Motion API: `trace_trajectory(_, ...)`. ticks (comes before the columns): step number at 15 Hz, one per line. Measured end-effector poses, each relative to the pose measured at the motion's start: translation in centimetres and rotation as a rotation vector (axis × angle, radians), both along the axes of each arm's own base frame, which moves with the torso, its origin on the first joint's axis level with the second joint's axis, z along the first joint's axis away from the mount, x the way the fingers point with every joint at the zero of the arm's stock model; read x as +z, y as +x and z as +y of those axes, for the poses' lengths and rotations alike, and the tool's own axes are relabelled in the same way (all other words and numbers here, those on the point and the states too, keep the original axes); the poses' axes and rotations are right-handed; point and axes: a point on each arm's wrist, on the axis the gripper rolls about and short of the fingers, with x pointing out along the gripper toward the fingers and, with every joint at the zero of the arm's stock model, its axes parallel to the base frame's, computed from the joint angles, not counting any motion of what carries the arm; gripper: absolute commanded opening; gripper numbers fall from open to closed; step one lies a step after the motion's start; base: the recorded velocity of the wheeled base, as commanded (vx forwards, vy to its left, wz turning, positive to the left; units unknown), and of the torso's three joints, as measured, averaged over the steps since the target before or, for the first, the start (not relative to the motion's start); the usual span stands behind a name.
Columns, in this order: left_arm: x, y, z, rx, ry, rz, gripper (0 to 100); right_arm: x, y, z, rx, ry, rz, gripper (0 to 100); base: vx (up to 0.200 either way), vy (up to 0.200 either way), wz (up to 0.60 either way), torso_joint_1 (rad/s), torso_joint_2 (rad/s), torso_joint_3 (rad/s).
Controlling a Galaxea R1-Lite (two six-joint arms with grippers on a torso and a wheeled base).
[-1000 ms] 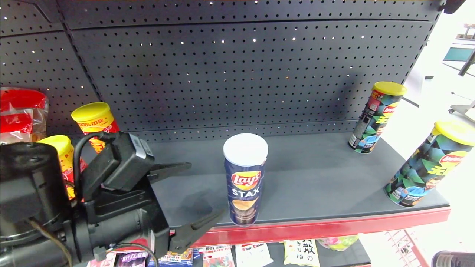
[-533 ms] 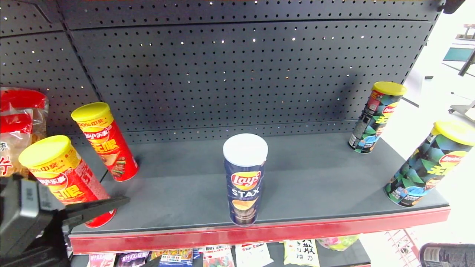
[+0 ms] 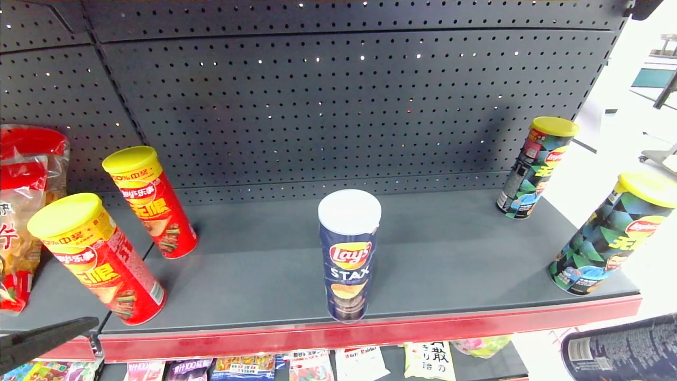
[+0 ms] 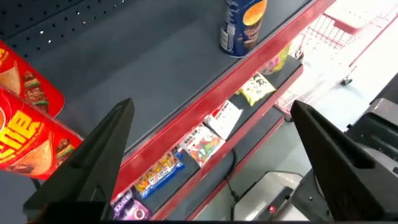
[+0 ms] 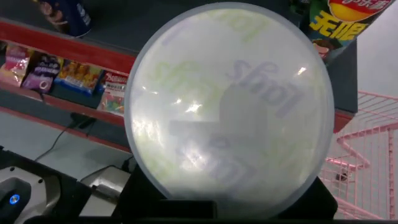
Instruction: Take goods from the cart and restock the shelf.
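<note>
The left gripper (image 4: 205,163) has pulled right away from the shelf (image 3: 449,254)! A second ago it hung just left of the blue can (image 3: 349,254), fingers spread. Now one finger (image 3: 47,337) pokes in at the near left corner, across the shelf's red lip. The wrist view confirms it: both fingers splayed wide, nothing between them.

That retreat says the blue can is delivered. It stands upright at the shelf's near edge, about mid-shelf, white lid on top, exactly where it stood a second ago. The two red cans (image 3: 98,256) at the left, half hidden behind the arm earlier, are now in full sight. So are the snack bags (image 3: 21,211) beside them.

And here comes the next one! Low on the right, a dark can (image 3: 624,346) has risen from a sliver at the frame's corner into a big tilted shape, below and in front of the shelf. Its pale lid (image 5: 230,99) faces the right wrist camera. The right gripper (image 5: 231,210) looks clamped on its body, since the can hangs in the air, though the fingers hide behind that lid.

The pink wire cart (image 5: 373,143) sits to the right. Open shelf lies between the blue can and the green-patterned cans (image 3: 613,235), a likely landing spot.
</note>
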Motion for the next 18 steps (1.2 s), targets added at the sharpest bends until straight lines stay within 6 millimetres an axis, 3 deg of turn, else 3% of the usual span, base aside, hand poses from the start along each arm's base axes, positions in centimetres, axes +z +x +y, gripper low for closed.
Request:
trace_trajectory(4, -0.5, -0.3, 0.3, 0.021, 0.006, -0.002, 100, 1.3, 2.8, 0.9, 0.16, -0.009, 0.064, 0, 0.0, 0.0, 0.0, 0.0, 0.0, 0.0)
trace_trajectory(8, -1.9, -0.9, 0.9, 0.062, 0.025, -0.003, 100, 3.8, 8.3, 3.0, 0.219, -0.012, 0.065, 0, 0.0, 0.0, 0.0, 0.0, 0.0, 0.0)
trace_trajectory(13, -3.4, -2.5, 2.3, 0.078, 0.07, 0.037, 100, 4.6, 14.2, 5.5, 0.25, -0.02, 0.083, 0, 0.0, 0.0, 0.0, 0.0, 0.0, 0.0)
trace_trajectory(18, -4.2, -3.8, 3.5, 0.094, 0.063, 0.022, 100, 5.5, 18.8, 7.4, 0.258, -0.021, 0.082, 0, 0.0, 0.0, 0.0, 0.0, 0.0, 0.0)
